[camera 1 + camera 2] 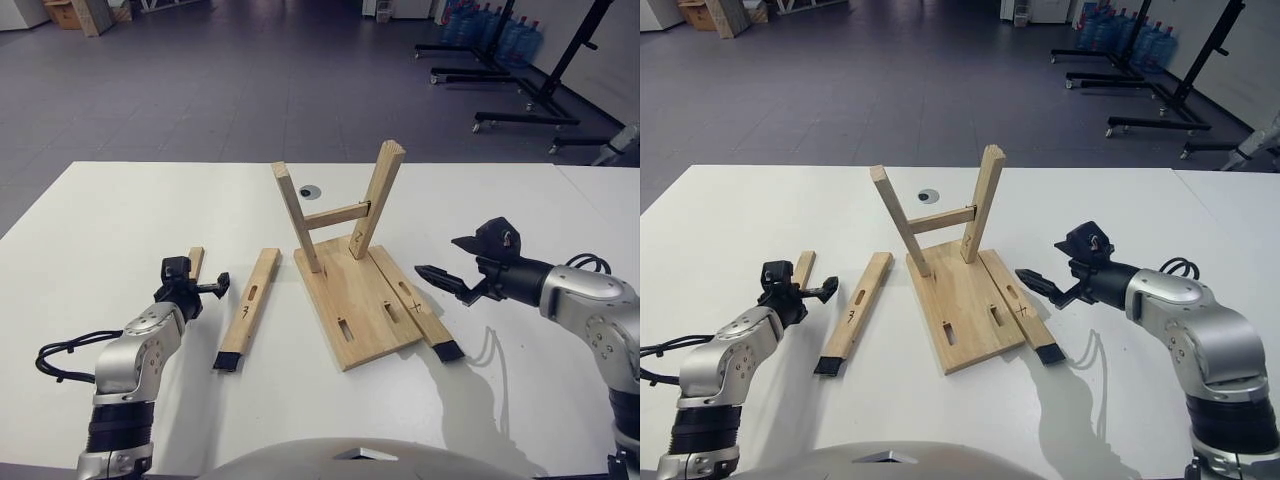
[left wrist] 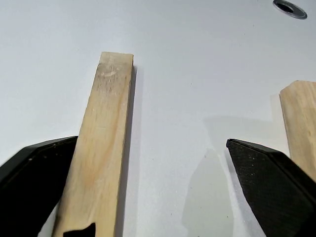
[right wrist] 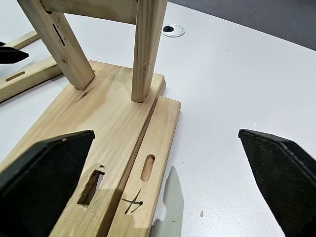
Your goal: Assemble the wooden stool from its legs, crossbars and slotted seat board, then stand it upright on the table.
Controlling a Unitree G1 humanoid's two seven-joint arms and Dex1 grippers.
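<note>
The left claw (image 1: 197,282) hangs low over the table (image 1: 90,220) towards its left edge, its two fingers spread. A loose crossbar (image 2: 106,128) lies flat between them, tight against one finger, with open table between it and the other. This short, thin strip looks light, stiff and dry, so it should neither bend nor slip much. Because it lies flat, the fingers probably have to close on its two long narrow edges, about mid-length so that it does not swing. Just beyond the crossbar, towards the table's middle, lies a loose leg (image 1: 248,310) with a slot in its upper face and a dark cap on the end nearer the front edge. The right claw (image 1: 447,262) hovers above the table's right half, also spread wide and holding nothing, its tips aimed at the work. Just beside it lies a second leg (image 1: 418,308), flat and touching the long side of the seat board (image 1: 350,305). The board rests at the middle of the table with two empty slots showing. Two fitted legs (image 1: 297,215) stand up out of its far end, splayed apart and joined by a fitted crossbar (image 1: 335,215). Each loose leg looks solid but still light, best taken at mid-length across its narrow sides, clear of the slot. The half-built frame seems top-heavy and may rock if it is nudged.
</note>
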